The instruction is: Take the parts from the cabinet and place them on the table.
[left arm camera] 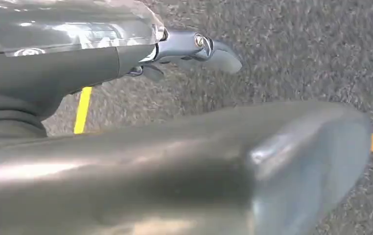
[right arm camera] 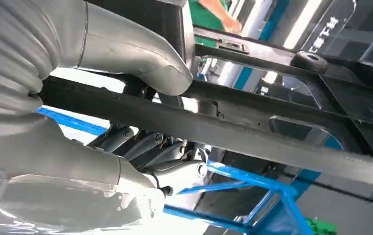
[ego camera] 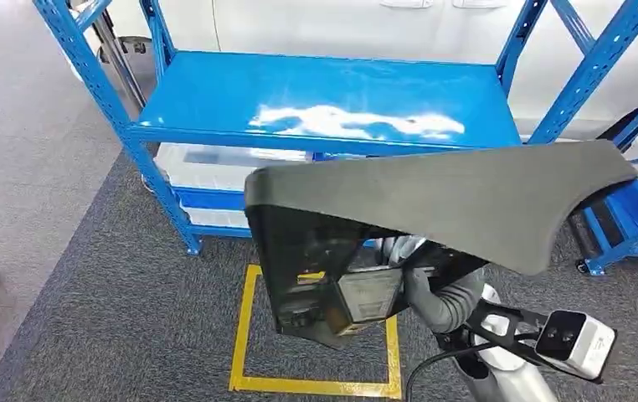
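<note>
1. Part [ego camera: 466, 197]: large dark grey moulded panel, long and flared, held level across the head view's centre, from just left of it to 3 o'clock. It is carried clear of the rack, likely for transfer to the table; no table can be seen.
2. Right hand [ego camera: 437, 293]: at 5 o'clock under the part, gripping its black inner ribbing. In the right wrist view the thumb [right arm camera: 140, 49] lies on one side of a rib and the fingers [right arm camera: 145, 147] curl on the other, probably to steady a wide, awkward load.
3. Left hand [left arm camera: 194, 46]: seen over carpet in its wrist view, fingers extended beside the thumb. It holds nothing.
4. Rack [ego camera: 324, 96]: blue steel, top shelf bare, at 12 o'clock; clear bins [ego camera: 207, 163] below.
5. Floor tape [ego camera: 316, 385]: yellow square at 6 o'clock, probably a standing mark.
6. Writing: white characters on a clear panel [right arm camera: 329, 36], too small to read.
</note>
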Available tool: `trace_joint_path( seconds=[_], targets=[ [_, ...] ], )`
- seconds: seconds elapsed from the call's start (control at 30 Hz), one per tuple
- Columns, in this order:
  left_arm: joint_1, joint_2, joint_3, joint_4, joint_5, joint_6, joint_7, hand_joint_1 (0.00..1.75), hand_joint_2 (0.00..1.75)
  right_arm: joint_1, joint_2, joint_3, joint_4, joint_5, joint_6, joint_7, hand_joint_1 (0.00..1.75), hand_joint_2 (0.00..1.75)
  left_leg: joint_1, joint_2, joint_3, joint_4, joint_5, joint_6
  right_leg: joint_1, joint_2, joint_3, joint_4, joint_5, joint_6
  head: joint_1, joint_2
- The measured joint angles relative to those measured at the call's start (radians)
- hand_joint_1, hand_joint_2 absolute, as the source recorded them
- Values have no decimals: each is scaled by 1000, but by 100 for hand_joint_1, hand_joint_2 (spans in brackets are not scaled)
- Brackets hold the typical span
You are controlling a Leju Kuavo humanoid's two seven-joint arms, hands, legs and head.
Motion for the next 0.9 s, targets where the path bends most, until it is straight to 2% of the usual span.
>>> trace_joint_path(
  seconds=[0.1, 0.13, 0.17, 0.2, 0.23, 0.27, 0.3, 0.33, 0.37, 0.43, 0.47, 0.5, 0.57, 0.63, 0.67, 0.7, 0.73, 0.77, 0.8, 0.83, 0.87, 0.9],
  targets=[
    [1, -3, 0, 0, -2, 35, -8, 0, 0, 15, 14, -20, -5, 10, 31, 0, 150, 175, 3, 2, -4, -5, 6, -14, 2, 5, -10, 3, 4, -13, 0, 0],
    [0, -4, 1, 0, -1, 40, -13, 0, 0, 17, 19, -27, -5, 11, 45, 0, 150, 175, 1, 2, -4, -3, 3, -20, -4, 5, -8, -6, 8, -20, 0, 0],
    [-1, -5, 3, 0, 0, 41, -16, 0, 0, 16, 26, -34, -5, 14, 56, 0, 150, 175, 5, -2, -10, 13, -14, -27, -8, 5, -5, -11, 12, -26, 0, 0],
    [-2, -6, 6, 0, 0, 43, -19, 0, 0, 16, 33, -40, -5, 15, 64, 0, 150, 175, 7, -2, -28, 53, -43, -31, -9, 6, -6, -12, 14, -30, 0, 0],
    [-2, -6, 9, 0, 0, 51, -25, 0, 0, 16, 41, -44, -5, 15, 71, -1, 150, 175, 11, -2, -69, 142, -92, -37, -8, 9, -9, -12, 15, -33, 0, 0],
    [-2, -6, 11, 0, 0, 60, -30, 0, 0, 16, 45, -46, -5, 15, 77, -1, 150, 175, 13, -2, -108, 226, -128, -41, -8, 13, -12, -11, 17, -34, 0, 0],
    [0, -6, 13, 0, 0, 68, -35, 0, 0, 16, 49, -49, -4, 15, 81, -1, 150, 175, 15, -2, -145, 301, -150, -45, -8, 19, -15, -11, 19, -34, 0, 0],
    [1, -7, 15, 0, -2, 75, -40, 0, 0, 16, 54, -49, -3, 15, 81, -1, 150, 175, 18, -2, -156, 323, -144, -46, -8, 25, -17, -10, 20, -33, 0, 0],
    [2, -7, 16, 0, -2, 81, -41, 0, 0, 16, 58, -49, -3, 18, 79, -1, 150, 175, 20, -2, -140, 290, -114, -46, -8, 35, -17, -9, 22, -31, 0, 0],
    [1, -7, 17, 0, -4, 85, -41, 0, 0, 14, 65, -49, -3, 24, 74, -1, 150, 175, 22, -10, -60, 129, -28, -43, -9, 52, -16, -8, 24, -27, 0, 0],
    [1, -7, 17, 0, -8, 85, -37, 0, 0, 11, 70, -49, -3, 29, 68, -1, 150, 175, 25, -42, -9, 22, 12, -39, -10, 61, -16, -7, 25, -24, 0, 0],
    [3, -7, 17, 1, -12, 84, -33, 0, 0, 9, 74, -49, -3, 33, 61, -1, 150, 175, 28, -90, 2, 0, -9, -37, -7, 68, -21, -7, 29, -17, 0, 0],
    [4, -7, 17, 1, -15, 80, -16, 0, 0, 4, 78, -48, -2, 32, 54, 0, 150, 175, 21, -69, -6, -1, 0, -32, -11, 85, -32, -5, 37, -3, 0, 0],
    [3, -8, 17, 1, -16, 84, 1, 0, 0, 4, 78, -48, 0, 29, 49, 0, 150, 175, 21, -53, -3, -5, 7, -17, -11, 104, -35, -12, 46, 14, 0, 0],
    [3, -10, 17, 1, -19, 84, 9, 0, 0, 3, 78, -48, 1, 29, 44, 0, 150, 175, 27, -39, -3, -14, 15, -6, -12, 80, -39, -2, 38, 15, 0, 0],
    [3, -11, 17, 1, -25, 83, 15, 0, 0, -1, 78, -48, 3, 31, 39, 0, 150, 175, 26, -28, -5, -14, 18, 2, -7, 39, -55, 31, 9, 14, 0, 0],
    [4, -11, 17, 1, -29, 82, 21, 0, 0, -3, 78, -48, 5, 34, 34, 0, 150, 175, 23, -18, -8, -14, 19, 5, -8, 22, -85, 96, -32, 15, 0, 0],
    [6, -11, 15, 1, -37, 77, 29, 0, 0, -1, 78, -48, 6, 37, 26, 0, 150, 175, 20, -7, -11, -14, 20, 7, -10, 16, -124, 183, -74, 17, 0, 0],
    [7, -11, 13, 1, -42, 74, 35, 0, 0, 2, 78, -48, 7, 40, 20, 0, 150, 175, 19, 3, -14, -13, 20, 7, -10, 15, -154, 251, -102, 19, 0, 0],
    [8, -11, 12, 1, -47, 74, 42, 0, 0, 6, 78, -49, 8, 41, 17, 0, 150, 175, 17, 13, -17, -11, 20, 8, -10, 14, -177, 304, -117, 20, 0, 0],
    [8, -12, 8, 1, -55, 77, 52, 0, 0, 17, 78, -50, 8, 42, 17, 0, 150, 175, 15, 27, -19, -9, 20, 8, -10, 13, -173, 306, -107, 20, 0, 0],
    [8, -13, 5, 1, -55, 77, 55, 0, 0, 25, 78, -51, 8, 42, 19, 0, 150, 175, 14, 37, -19, -8, 19, 8, -10, 9, -145, 259, -81, 18, 0, 0]
  ],
)
